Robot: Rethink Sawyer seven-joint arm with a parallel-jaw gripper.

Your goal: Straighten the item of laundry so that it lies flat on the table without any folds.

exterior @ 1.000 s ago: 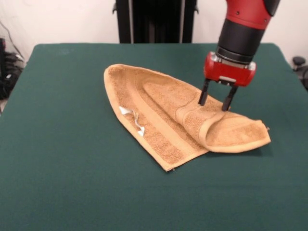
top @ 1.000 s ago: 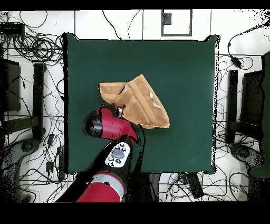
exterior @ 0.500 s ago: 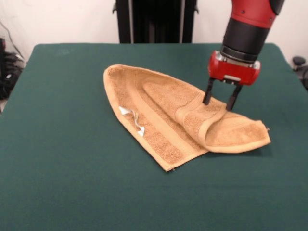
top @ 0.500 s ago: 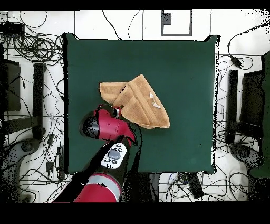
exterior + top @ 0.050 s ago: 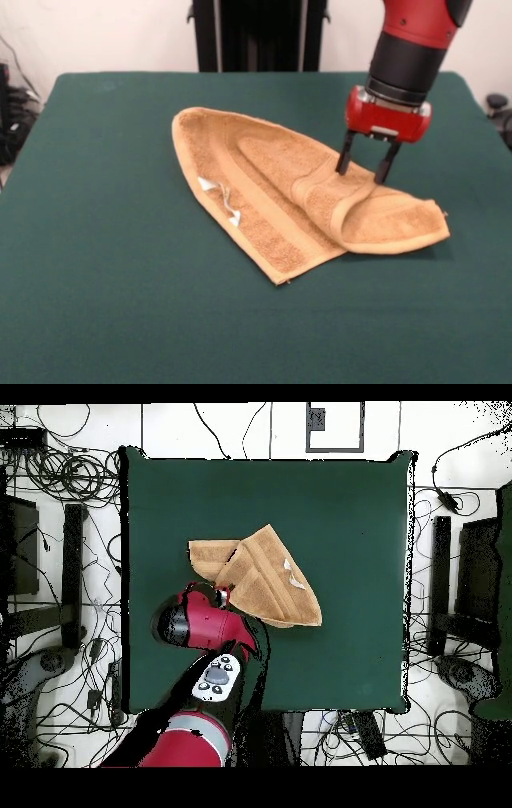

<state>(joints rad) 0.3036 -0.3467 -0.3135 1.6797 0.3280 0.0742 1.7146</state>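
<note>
Green felt covers the bench (image 5: 104, 304) in front of you, with a pale wall and a dark upright frame (image 5: 258, 34) behind its far edge. Seen from overhead, cables (image 5: 60, 464) sprawl over the white floor on every side of the bench (image 5: 350, 514).

Your towel (image 5: 276, 196) lies a little right of the middle of the green surface in the front view. It is not flat. You see a broad tan wedge with a rounded far-left corner, narrowing to a point at the near side. A woven band runs along its length, and a small white tag (image 5: 220, 194) sits on the left edge, curled up. The right part is doubled over: a flap rolls up from the middle and lies out to the right in a rounded tongue, its hem lifted off the layer beneath. From overhead the towel (image 5: 262, 574) shows the same shape, with the fold towards the arm.

Your tool (image 5: 364, 168) comes down from the upper right on the red and black arm (image 5: 408, 44). Its two dark fingers (image 5: 343, 155) hang apart, released, holding nothing. The tips stand right at the far edge of the folded flap, one on either side of the ridge; you cannot tell whether they touch the cloth. From overhead the arm (image 5: 200, 624) covers the tool.
</note>
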